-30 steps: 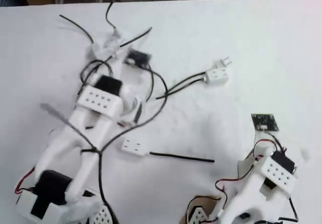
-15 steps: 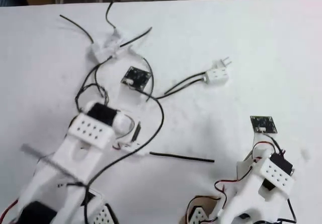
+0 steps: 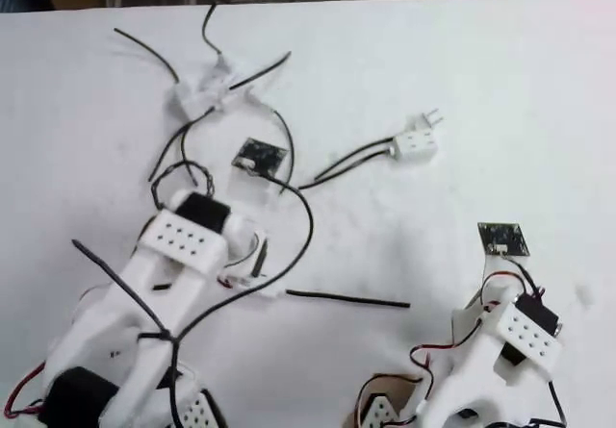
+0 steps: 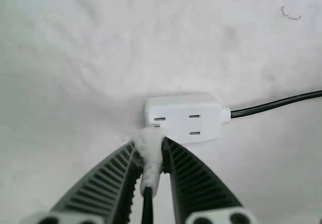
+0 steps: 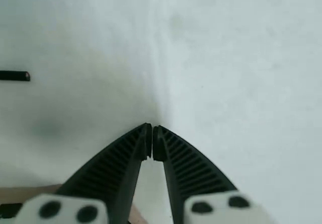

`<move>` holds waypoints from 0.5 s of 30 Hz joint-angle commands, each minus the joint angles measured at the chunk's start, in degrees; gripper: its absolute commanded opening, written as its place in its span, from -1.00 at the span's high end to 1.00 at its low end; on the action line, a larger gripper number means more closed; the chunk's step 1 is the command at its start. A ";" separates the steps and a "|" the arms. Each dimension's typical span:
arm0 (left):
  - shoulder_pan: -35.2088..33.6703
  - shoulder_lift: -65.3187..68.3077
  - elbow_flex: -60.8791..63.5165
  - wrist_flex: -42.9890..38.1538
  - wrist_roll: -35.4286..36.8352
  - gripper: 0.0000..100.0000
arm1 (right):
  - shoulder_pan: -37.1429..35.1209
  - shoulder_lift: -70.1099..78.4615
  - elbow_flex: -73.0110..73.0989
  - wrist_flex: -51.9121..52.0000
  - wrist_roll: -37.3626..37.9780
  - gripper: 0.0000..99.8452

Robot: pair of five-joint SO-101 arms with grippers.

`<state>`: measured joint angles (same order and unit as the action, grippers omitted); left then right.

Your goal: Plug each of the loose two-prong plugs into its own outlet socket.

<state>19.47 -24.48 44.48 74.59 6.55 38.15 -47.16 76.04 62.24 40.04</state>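
At the outlet socket [image 4: 183, 118], your left pincer [image 4: 149, 144] clamps a plug [image 4: 150, 169] touching its edge; the high view adds a loose plug [image 3: 416, 143] well apart. Right pincer [image 5: 152, 131]: together.

The table [image 3: 539, 82] wore a matt white covering, faintly rough and mottled. The socket block [image 4: 183, 118] was smooth white plastic with a soft sheen, its cord [image 4: 274, 104] sheathed in black, slightly glossy plastic. The left gripper [image 4: 150, 144] and right gripper [image 5: 152, 133] had dark grey matt plastic fingers [image 4: 196, 183], ribbed inside; the left held a matt white plastic plug [image 4: 149, 157]. Right of centre in the overhead frame, a second plug [image 3: 414, 143] of white plastic showed pale metal prongs [image 3: 432, 117].
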 commanded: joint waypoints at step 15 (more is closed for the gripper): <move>7.08 0.57 -3.25 0.26 12.22 0.95 | 0.40 -0.75 -0.09 -0.48 0.44 0.96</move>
<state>22.64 -24.22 42.29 77.14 16.31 38.15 -47.16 76.04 62.24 40.04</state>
